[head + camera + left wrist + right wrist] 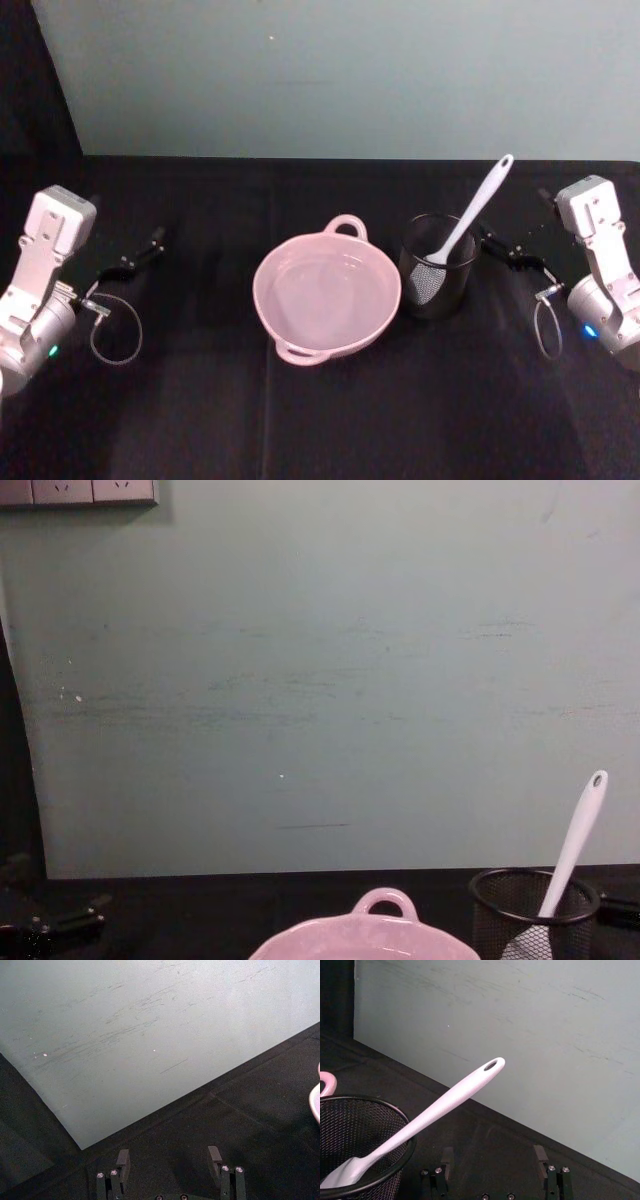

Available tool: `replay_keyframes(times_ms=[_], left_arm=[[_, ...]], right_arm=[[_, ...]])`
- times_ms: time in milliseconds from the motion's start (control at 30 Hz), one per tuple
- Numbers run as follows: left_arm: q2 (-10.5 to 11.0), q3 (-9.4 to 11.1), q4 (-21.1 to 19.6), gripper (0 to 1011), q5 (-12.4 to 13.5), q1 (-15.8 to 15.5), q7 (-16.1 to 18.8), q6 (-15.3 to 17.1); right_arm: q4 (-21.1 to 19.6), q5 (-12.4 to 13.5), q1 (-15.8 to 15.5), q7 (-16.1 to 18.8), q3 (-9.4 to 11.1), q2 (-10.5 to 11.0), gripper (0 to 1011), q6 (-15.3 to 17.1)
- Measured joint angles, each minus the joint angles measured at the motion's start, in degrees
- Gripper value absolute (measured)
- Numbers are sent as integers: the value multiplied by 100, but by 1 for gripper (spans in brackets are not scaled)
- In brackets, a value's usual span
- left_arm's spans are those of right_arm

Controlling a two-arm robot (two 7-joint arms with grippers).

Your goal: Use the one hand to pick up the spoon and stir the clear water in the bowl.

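The pale pink bowl (pixel 327 295) sits mid-table with clear water in it; its rim and loop handle (pixel 385 905) also rise into the chest view. The white spoon (pixel 470 215) stands head-down in a black wire-mesh cup (pixel 437 268) just right of the bowl, its handle leaning up and to the right. My right gripper (pixel 492 241) rests open just right of the cup. In its wrist view (pixel 493 1157) the spoon handle (pixel 435 1115) passes above and ahead of the fingers, untouched. My left gripper (pixel 155 240) is parked open at the far left, its fingers (pixel 122 1162) empty.
A black cloth covers the table (pixel 320 420), and a pale green wall panel (pixel 320 680) stands behind it. A cable loop (pixel 115 330) hangs by the left wrist and another (pixel 547 325) by the right wrist. There is open cloth in front of the bowl.
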Motion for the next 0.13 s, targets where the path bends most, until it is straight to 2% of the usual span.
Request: replay_keyframes(times_ms=[133], left_arm=[[0,0,0,1011,0,0,0,0]], right_arm=[[0,2,0,1,0,0,1003,0]])
